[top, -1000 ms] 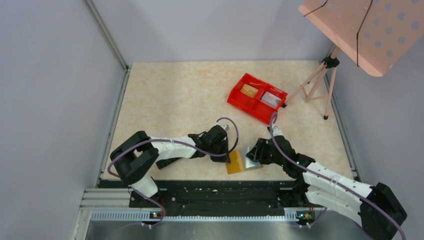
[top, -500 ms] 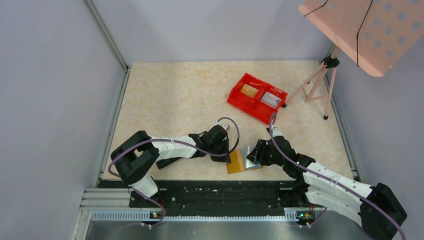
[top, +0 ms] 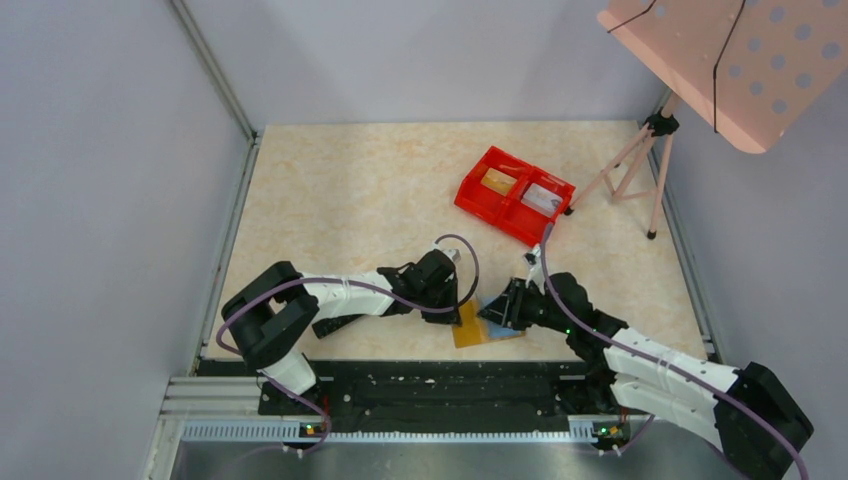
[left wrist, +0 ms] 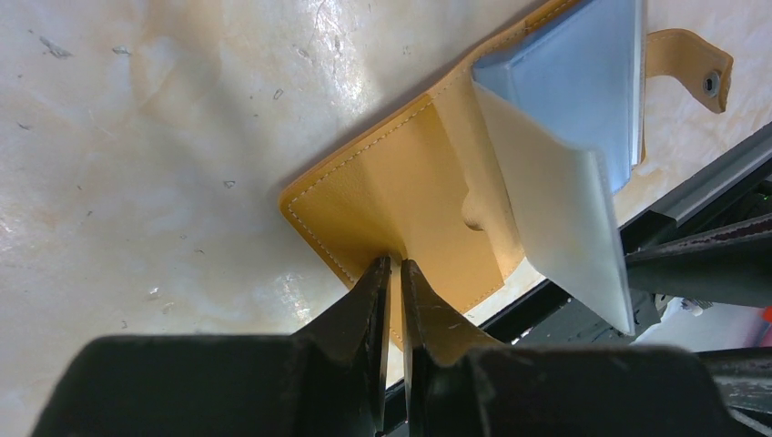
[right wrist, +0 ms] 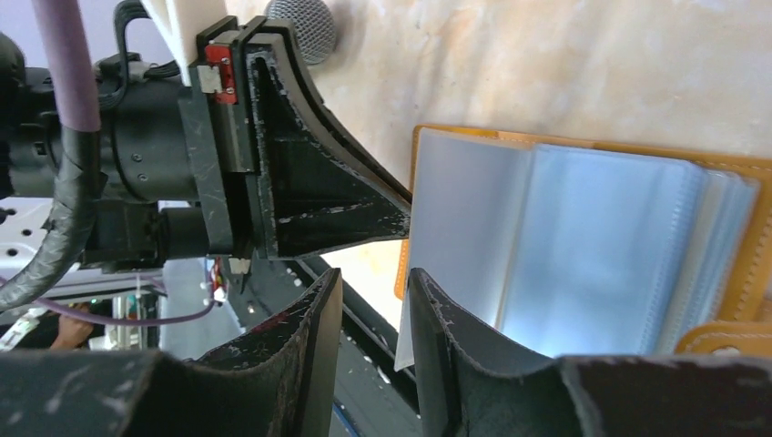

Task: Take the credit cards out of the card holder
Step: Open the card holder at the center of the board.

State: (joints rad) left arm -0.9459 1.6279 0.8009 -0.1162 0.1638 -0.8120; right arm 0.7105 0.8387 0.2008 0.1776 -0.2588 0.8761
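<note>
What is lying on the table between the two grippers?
The card holder, lying open: the left gripper presses down on its tan cover, and the right gripper reaches its clear sleeves from the other side. The top view shows this.

Cramped at the near edge, roomy further out

Both arms crowd the card holder [top: 466, 328] right by the black rail [top: 440, 385]. The left pincer [left wrist: 394, 264] rests shut on its tan cover, and the right pincer [right wrist: 373, 278] sits almost tip to tip with it, jaws slightly apart at the plastic sleeves [right wrist: 583, 246], so there's barely any gap to slip through. Far right is blocked by the red tray [top: 495, 222], the tripod [top: 640, 160] beside it and the pink board [top: 740, 60] overhead. The table [top: 340, 190] is open on the left and at the back.
</note>
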